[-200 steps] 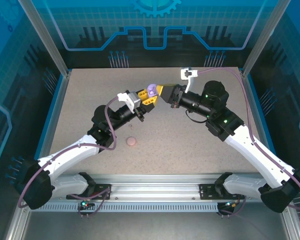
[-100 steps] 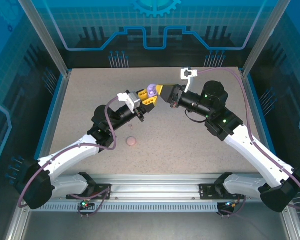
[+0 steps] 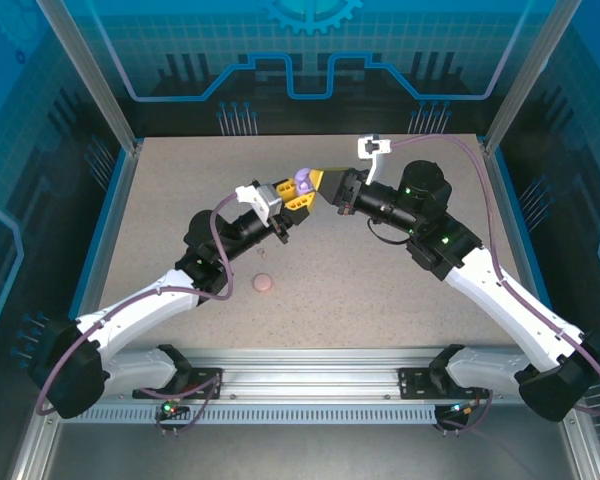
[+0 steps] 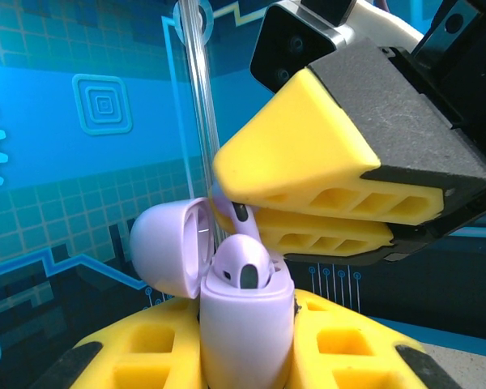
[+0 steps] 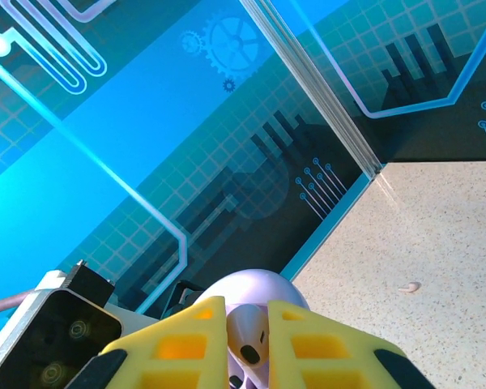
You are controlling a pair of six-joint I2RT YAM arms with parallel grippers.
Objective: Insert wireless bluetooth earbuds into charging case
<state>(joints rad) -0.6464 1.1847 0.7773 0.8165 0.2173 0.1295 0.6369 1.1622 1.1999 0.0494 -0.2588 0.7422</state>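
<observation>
Since one second ago, your right arm has shifted a little to the left and toward the back, and its yellow fingers have come closer to the case. Your left arm and the things on the table have stayed in place.

Nearest to you, a small round pink case point(image 3: 264, 283), smooth and shaped like a disc, lies closed on the speckled beige table point(image 3: 180, 220), well apart from both arms.

Farther in, your left gripper point(image 3: 300, 193) is lifted over the table. Its yellow ribbed plastic fingers are clamped on the round, glossy purple charging case point(image 4: 247, 324). The domed lid point(image 4: 166, 250) stands open to the left. One small purple earbud point(image 4: 241, 266), smooth with a dark spot, sits inside the case.

Just behind it, your right gripper point(image 3: 317, 184) has wedge-shaped yellow fingers with dark rough pads. They are closed on a second purple stemmed earbud point(image 5: 247, 336), which hangs just above the open case.

A tiny pale thing point(image 5: 408, 286) lies alone on the table near the middle. Behind it rises the blue printed wall point(image 5: 146, 121), with gear and circuit patterns and a clear post in the corner.
</observation>
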